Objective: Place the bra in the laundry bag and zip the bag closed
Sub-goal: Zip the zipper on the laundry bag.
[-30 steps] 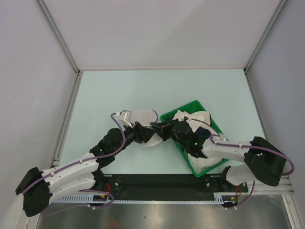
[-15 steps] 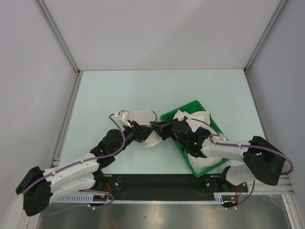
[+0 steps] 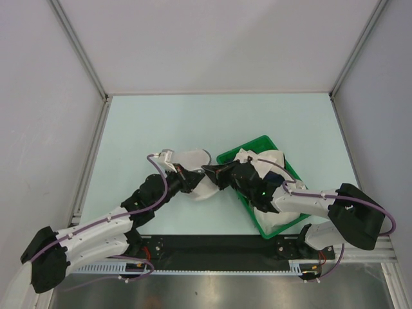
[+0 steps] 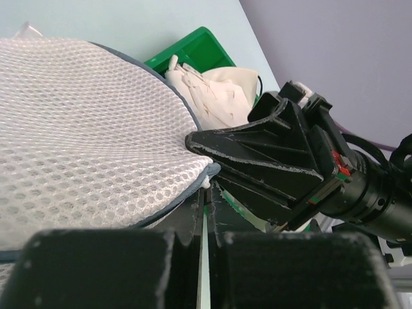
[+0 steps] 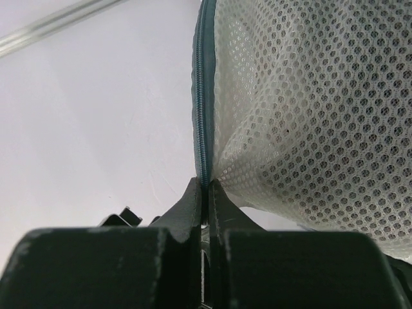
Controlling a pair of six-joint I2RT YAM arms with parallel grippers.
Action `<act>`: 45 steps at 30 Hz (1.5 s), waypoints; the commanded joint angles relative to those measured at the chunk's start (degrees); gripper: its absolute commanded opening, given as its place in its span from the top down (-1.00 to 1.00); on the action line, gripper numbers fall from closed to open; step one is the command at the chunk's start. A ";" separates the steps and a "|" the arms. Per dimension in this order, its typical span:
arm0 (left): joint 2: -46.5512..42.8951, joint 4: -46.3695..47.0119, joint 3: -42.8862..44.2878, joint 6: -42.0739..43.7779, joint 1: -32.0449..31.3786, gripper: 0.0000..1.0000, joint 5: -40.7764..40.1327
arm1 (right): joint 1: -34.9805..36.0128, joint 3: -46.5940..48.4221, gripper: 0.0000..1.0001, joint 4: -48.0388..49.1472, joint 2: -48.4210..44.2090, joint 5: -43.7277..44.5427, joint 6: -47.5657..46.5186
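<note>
The white mesh laundry bag (image 3: 196, 158) is held up above the table between my two grippers, its dark zipper rim (image 5: 203, 96) running along the edge. My right gripper (image 5: 205, 185) is shut on that rim, reaching in from the basket side (image 3: 208, 172). My left gripper (image 4: 206, 193) is shut, its tips meeting at a small white zipper pull (image 4: 208, 183) under the bag's edge (image 4: 77, 129), just below the right gripper's fingers (image 4: 257, 154). From above, the left gripper's tips sit at the bag's right edge. The bra shows in no view.
A green plastic basket (image 3: 261, 138) holding white garments (image 3: 264, 159) stands right of the bag, under the right arm. It also appears behind the bag from the left wrist, the basket (image 4: 193, 48) with pale cloth (image 4: 215, 90). Grey walls enclose the table.
My left gripper has gone from open to shut at the bag's rim and edged slightly toward the right gripper. The right gripper has kept its hold.
</note>
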 commanded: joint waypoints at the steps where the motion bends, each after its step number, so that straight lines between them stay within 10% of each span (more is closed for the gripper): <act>1: -1.68 -5.75 2.59 -1.17 0.90 1.00 0.41 | -1.20 0.07 1.00 3.34 -0.94 -3.75 -6.71; 14: -9.50 -13.84 0.57 -3.64 1.52 1.00 12.72 | -14.11 2.87 1.00 6.26 0.20 -22.46 -33.35; 29: -16.27 -33.97 4.96 -0.82 2.31 1.00 11.93 | -26.08 29.58 0.97 1.17 26.57 -69.48 -52.26; 38: -7.15 -23.35 11.20 -2.49 2.31 1.00 15.35 | -24.76 31.81 -0.22 -32.04 15.80 -49.68 -60.00; 45: -1.16 -18.07 14.28 -2.40 2.22 1.00 18.69 | -25.02 14.32 -0.78 -29.87 -3.18 -39.80 -50.25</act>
